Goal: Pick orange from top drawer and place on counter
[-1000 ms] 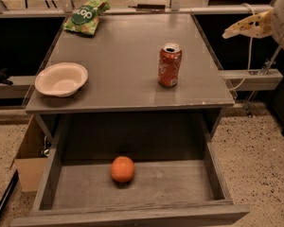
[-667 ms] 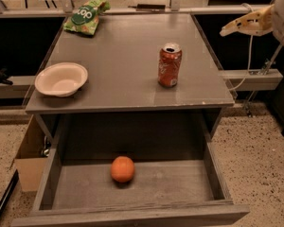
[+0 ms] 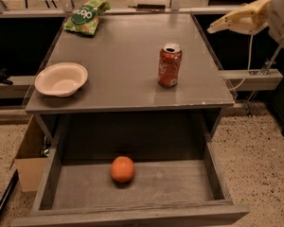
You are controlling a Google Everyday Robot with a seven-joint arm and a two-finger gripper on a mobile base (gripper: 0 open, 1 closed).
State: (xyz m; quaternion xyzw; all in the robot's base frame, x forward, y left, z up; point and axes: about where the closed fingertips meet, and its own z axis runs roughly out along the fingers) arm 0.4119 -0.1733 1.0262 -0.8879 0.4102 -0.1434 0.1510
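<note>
The orange (image 3: 122, 169) rests on the flat grey bottom of the open top drawer (image 3: 180, 183), a little left of its middle. Above it, the grey counter (image 3: 123, 65) spans the cabinet top. My gripper (image 3: 217, 27) hangs at the upper right, beyond the counter's right edge and above it. It points left, far from the orange, and holds nothing that I can see.
On the counter stand a red-orange soda can (image 3: 170, 65) at the right, a white bowl (image 3: 61, 79) at the left edge and a green chip bag (image 3: 85, 16) at the back left. A cardboard box (image 3: 28, 157) sits on the floor left of the drawer.
My gripper has shifted slightly left toward the counter's right edge. The orange, the can and the bowl have not moved.
</note>
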